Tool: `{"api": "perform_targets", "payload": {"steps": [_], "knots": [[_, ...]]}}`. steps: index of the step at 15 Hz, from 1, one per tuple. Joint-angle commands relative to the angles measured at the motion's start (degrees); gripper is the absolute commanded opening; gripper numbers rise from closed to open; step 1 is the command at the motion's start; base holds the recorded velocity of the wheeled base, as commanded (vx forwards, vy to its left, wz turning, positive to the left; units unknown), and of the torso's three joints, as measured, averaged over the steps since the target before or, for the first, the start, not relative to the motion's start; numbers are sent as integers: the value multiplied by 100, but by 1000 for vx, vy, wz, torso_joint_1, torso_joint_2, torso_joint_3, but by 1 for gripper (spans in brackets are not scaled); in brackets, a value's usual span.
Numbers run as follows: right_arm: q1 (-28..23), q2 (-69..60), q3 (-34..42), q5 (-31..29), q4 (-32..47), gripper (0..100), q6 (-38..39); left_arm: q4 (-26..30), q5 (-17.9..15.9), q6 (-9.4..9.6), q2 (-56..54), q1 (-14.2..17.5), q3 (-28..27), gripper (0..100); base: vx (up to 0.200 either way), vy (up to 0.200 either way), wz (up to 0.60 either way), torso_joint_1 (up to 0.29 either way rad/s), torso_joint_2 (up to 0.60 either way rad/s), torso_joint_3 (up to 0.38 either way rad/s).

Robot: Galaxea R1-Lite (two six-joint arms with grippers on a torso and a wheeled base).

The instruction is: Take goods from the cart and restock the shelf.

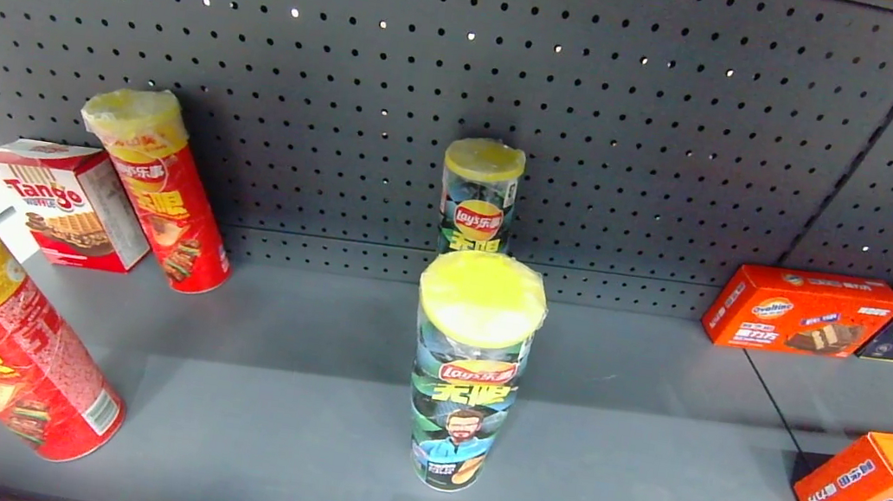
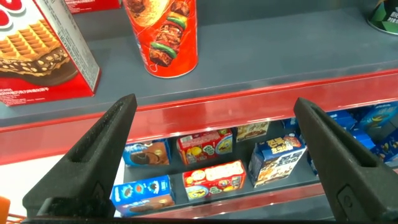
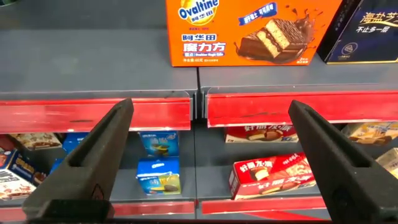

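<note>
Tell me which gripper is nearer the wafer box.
Left. The left gripper hangs just in front of the wafer box; the right gripper faces the orange box, well off to the right.

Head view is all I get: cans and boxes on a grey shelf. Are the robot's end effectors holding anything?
Observer: No. The left end effector is open and empty, in front of the shelf's red edge.
Operator: And the other one?
Observer: The right end effector is open and empty as well, facing the orange box.
Operator: Is there anything under this shelf?
Observer: Yes, a lower shelf with small boxes, among them a blue box and a red box.
</note>
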Motion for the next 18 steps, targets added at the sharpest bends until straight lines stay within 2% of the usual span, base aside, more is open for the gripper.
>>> {"api": "perform_targets", "payload": {"steps": [1,4,5,18], "knots": [[0,10,0,-2,-2,100,-8,2,0,0,4,1,0,100,0,0,0,0,0,0],[0,10,0,7,-2,100,-8,2,0,0,4,1,0,100,0,0,0,0,0,0],[0,10,0,-2,-2,100,9,2,9,-9,4,1,0,100,0,0,600,17,7,2],[0,10,0,-2,-2,100,-8,2,-9,52,4,1,0,100,0,0,0,0,0,0]]}}
